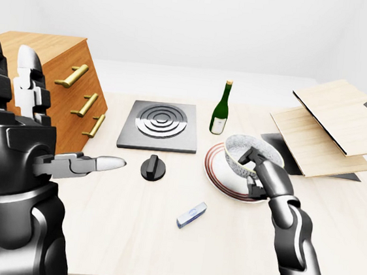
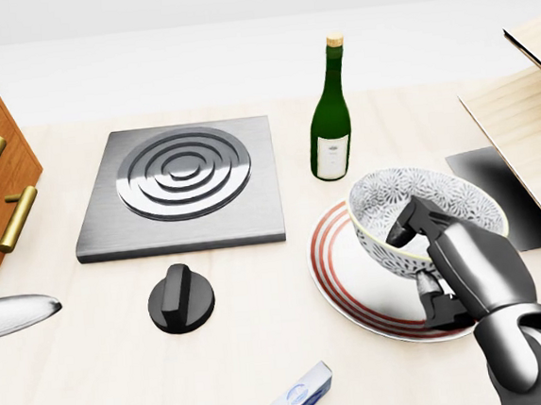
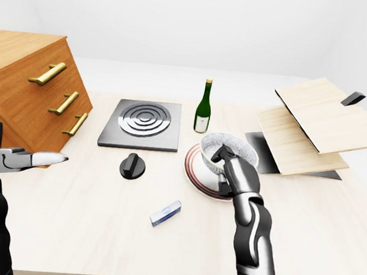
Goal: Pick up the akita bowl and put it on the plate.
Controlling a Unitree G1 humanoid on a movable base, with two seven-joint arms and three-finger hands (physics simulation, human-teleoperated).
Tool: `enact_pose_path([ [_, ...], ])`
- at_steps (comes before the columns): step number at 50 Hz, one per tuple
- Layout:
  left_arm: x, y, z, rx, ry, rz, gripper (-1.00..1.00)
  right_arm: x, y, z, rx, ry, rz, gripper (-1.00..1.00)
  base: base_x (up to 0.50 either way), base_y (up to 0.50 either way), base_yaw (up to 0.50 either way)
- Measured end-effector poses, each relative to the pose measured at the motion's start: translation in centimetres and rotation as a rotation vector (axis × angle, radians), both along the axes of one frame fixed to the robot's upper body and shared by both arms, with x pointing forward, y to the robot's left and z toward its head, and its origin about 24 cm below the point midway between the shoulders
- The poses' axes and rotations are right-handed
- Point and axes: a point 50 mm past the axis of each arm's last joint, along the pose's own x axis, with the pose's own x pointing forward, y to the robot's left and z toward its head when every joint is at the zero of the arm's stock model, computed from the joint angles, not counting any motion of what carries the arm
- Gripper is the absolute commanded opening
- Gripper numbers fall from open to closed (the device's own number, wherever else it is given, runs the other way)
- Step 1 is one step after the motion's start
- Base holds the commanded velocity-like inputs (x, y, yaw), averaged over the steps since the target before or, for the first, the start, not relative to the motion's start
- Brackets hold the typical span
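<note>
Holds akita bowl (image 2: 389,202) over right side of striped plate (image 2: 348,281); contact unclear.
Pinches near rim in right hand (image 2: 456,267), slightly tilted, likely for controlled set-down; left hand (image 1: 24,153) spread wide, idle.

Walls: pale, plain wall (image 1: 195,27) running behind everything.
Worktop: light wood worktop (image 1: 127,237), wide, filling the lower half of both eye views.
Left: orange-brown drawer cabinet (image 3: 22,107), three brass handles (image 3: 46,73) catching the light.
Right: two pale wooden panels (image 1: 343,115), stacked and tilted.
Light: bright, even, soft shadows.
</note>
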Motion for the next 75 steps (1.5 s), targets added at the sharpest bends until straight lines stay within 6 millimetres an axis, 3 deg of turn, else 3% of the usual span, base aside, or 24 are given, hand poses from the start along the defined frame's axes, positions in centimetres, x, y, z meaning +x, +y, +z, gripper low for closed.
enact_pose_path([
  [22, 0.3, -0.3, -0.3, -0.001, 0.016, -0.006, 1.00, 1.8, 0.2, 0.2, -0.079, 0.001, -0.007, -1.00, 0.00, 0.00, 0.00],
  [52, 0.5, -0.4, -0.3, 0.002, 0.019, -0.008, 1.00, 3.3, -1.3, -4.5, -0.091, 0.061, -0.094, -1.00, 0.00, 0.00, 0.00],
  [74, 0.6, -0.6, -0.6, 0.004, 0.036, -0.012, 1.00, 4.0, -0.6, -4.2, -0.112, 0.021, -0.082, -1.00, 0.00, 0.00, 0.00],
  [75, 0.6, -0.6, -0.6, 0.004, 0.036, -0.012, 1.00, 4.0, -0.6, -4.1, -0.113, 0.020, -0.082, -0.91, 0.00, 0.00, 0.00],
])
